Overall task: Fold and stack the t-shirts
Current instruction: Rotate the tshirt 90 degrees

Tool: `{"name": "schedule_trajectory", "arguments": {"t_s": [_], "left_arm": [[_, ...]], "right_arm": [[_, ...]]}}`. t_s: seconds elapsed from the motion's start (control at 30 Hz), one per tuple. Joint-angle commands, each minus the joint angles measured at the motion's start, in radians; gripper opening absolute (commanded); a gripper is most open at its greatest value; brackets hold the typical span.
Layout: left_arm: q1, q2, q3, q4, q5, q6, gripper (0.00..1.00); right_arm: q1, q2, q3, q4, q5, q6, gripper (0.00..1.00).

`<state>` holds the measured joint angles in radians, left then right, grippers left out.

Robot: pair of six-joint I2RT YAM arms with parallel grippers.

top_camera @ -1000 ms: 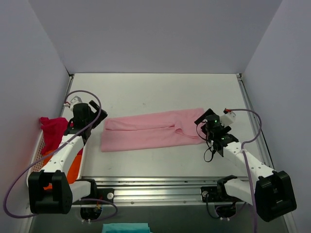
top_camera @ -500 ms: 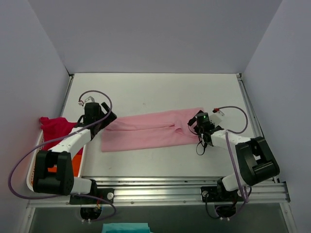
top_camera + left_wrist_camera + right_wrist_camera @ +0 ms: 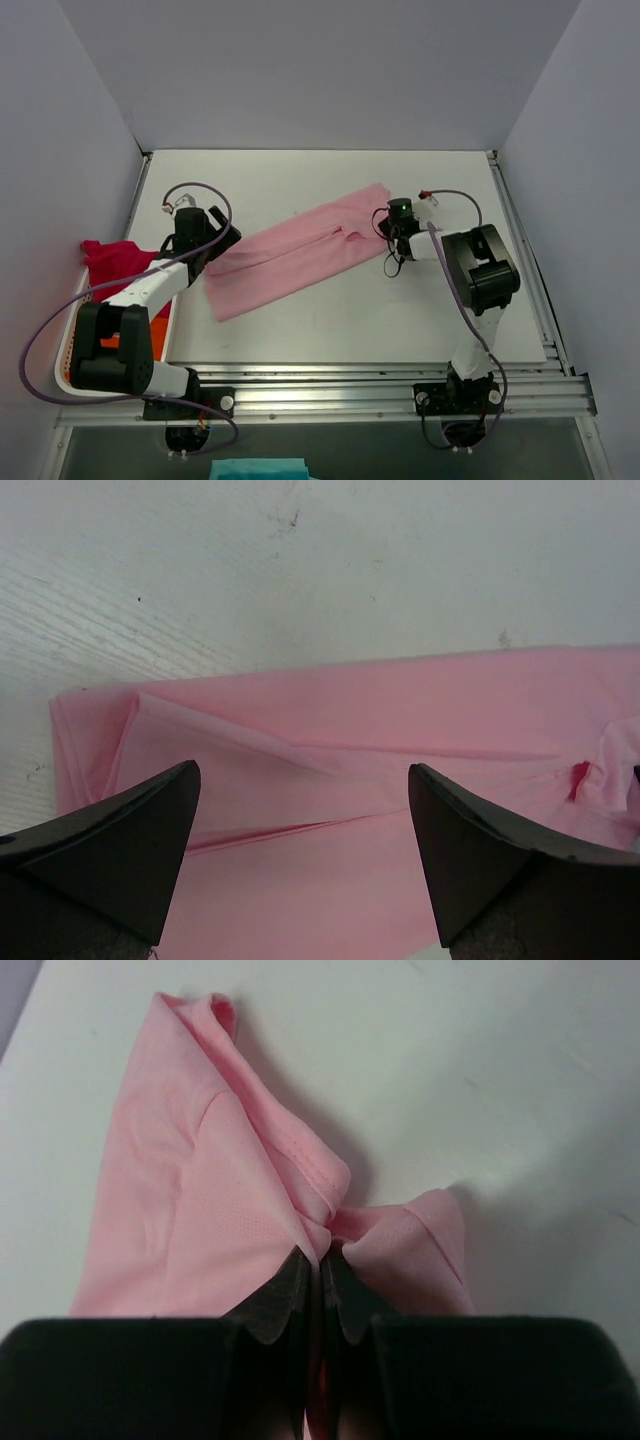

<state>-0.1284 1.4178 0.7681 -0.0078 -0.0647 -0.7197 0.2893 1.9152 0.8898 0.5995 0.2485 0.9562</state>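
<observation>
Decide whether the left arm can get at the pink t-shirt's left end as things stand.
Probably yes: the left arm holds its open jaws just over the pink t-shirt, nothing in between.

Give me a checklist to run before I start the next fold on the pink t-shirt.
1. Right end effector shut on the light pink cloth t-shirt: ok, pinching a bunched fold at its right end.
2. Left end effector open: ok, fingers wide apart.
3. Left end effector over the shirt's left end: ok. Contact with the cloth: none.
4. Pink shirt lying flat: not ok, creased and bunched near the grip, lying diagonally on the white table.
5. Magenta-red cloth t-shirt apart from the pink one: ok, at the far left.
</observation>
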Motion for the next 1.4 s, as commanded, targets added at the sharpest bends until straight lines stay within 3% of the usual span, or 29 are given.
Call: {"name": "schedule_trajectory", "arguments": {"t_s": [0.0,0.1,0.13,0.17,0.2,0.23,0.27,0.3,0.4,0.43,0.5,0.53,0.57,0.63,0.7,0.9,1.0,1.13,1.37], "left_arm": [[0.007,-0.031,0.04,0.045,-0.007,0.025,0.94],[0.01,-0.037,0.057,0.029,-0.035,0.035,0.94],[0.009,-0.036,0.059,0.028,-0.038,0.039,0.94],[0.012,-0.034,0.062,0.026,-0.046,0.039,0.94],[0.012,-0.027,0.062,0.031,-0.044,0.039,0.94],[0.013,-0.022,0.062,0.031,-0.038,0.039,0.94],[0.013,-0.016,0.065,0.031,-0.041,0.039,0.94],[0.013,-0.01,0.068,0.028,-0.035,0.04,0.94],[0.01,-0.011,0.068,0.022,-0.035,0.04,0.94],[0.01,-0.016,0.066,0.022,-0.035,0.042,0.94],[0.01,-0.037,0.062,0.022,-0.043,0.042,0.94],[0.01,-0.046,0.057,0.023,-0.046,0.042,0.94],[0.01,-0.054,0.054,0.022,-0.052,0.042,0.93],[0.009,-0.077,0.056,0.016,-0.063,0.043,0.93],[0.007,-0.097,0.056,0.009,-0.076,0.046,0.94],[0.009,-0.108,0.051,0.009,-0.076,0.045,0.93],[0.009,-0.097,0.046,0.009,-0.069,0.043,0.93],[0.01,-0.092,0.039,0.009,-0.066,0.04,0.93],[0.021,-0.144,0.011,-0.029,-0.072,0.045,0.94]], "right_arm": [[-0.015,0.166,0.226,-0.121,-0.049,0.009,0.0],[-0.021,0.374,0.605,-0.167,-0.118,-0.008,0.0],[-0.019,0.49,0.7,-0.092,-0.232,-0.019,0.01],[-0.018,0.557,0.797,-0.02,-0.344,-0.031,0.07],[-0.016,0.623,1.004,0.065,-0.471,-0.046,0.2],[-0.012,0.751,1.123,0.141,-0.681,-0.036,0.56],[-0.01,0.795,1.231,0.125,-0.728,-0.024,0.97],[-0.01,0.812,1.332,0.088,-0.739,-0.042,1.0],[-0.009,0.647,1.165,0.077,-0.639,-0.124,1.0],[-0.009,0.502,0.979,0.104,-0.59,-0.187,1.0],[-0.003,0.362,0.824,0.079,-0.409,-0.247,1.0],[0.002,0.232,0.758,0.013,-0.334,-0.307,1.0],[0.026,0.167,0.661,-0.036,-0.143,-0.335,1.0],[0.057,0.019,0.554,-0.181,0.022,-0.373,1.0],[0.102,-0.107,0.485,-0.272,0.18,-0.36,1.0],[0.279,-0.323,0.143,-0.331,0.253,-0.134,1.0],[0.39,-0.294,0.054,-0.279,0.21,-0.05,1.0],[0.603,-0.191,0.078,-0.307,0.227,0.019,1.0],[0.732,-0.047,0.054,-0.202,0.109,0.111,0.99]]}}
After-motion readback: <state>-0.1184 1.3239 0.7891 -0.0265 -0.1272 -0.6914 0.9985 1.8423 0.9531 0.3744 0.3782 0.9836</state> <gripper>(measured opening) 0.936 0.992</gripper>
